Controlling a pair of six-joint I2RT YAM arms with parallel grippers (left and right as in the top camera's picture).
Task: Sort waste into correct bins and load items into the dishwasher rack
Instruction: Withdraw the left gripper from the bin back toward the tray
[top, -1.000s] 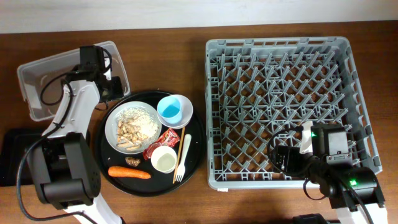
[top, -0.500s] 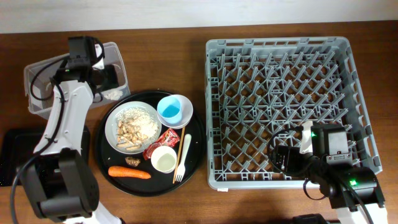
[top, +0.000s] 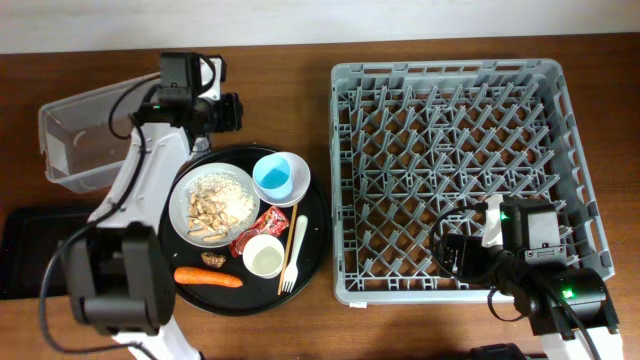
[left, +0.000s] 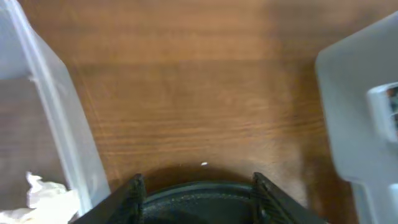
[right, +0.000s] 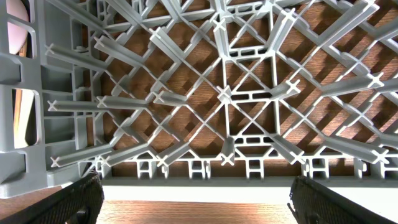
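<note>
My left gripper (top: 233, 112) is open and empty, above the table between the clear tub (top: 75, 135) and the round black tray's far rim; its fingers (left: 199, 193) frame that rim. A crumpled white scrap (left: 45, 194) lies in the tub. The grey plate (top: 212, 203) holds beige scraps. Beside it are the blue cup (top: 280, 177), one white cup (top: 264, 257), red wrapper (top: 265, 225), carrot (top: 208, 278), brown morsel (top: 213, 259), chopsticks (top: 297, 238) and fork (top: 292, 268). My right gripper (top: 452, 255) is open and empty over the dishwasher rack (top: 350, 170), whose grid (right: 224, 93) fills its view.
The round black tray (top: 315, 225) stands left of the rack. The flat black tray (top: 18, 250) lies at the left edge. The rack's corner (left: 360, 118) shows at the right of the left wrist view. Bare wood lies between tub and rack.
My left arm swung right, from over the clear tub to above the round tray's far rim. The right arm has not moved.
</note>
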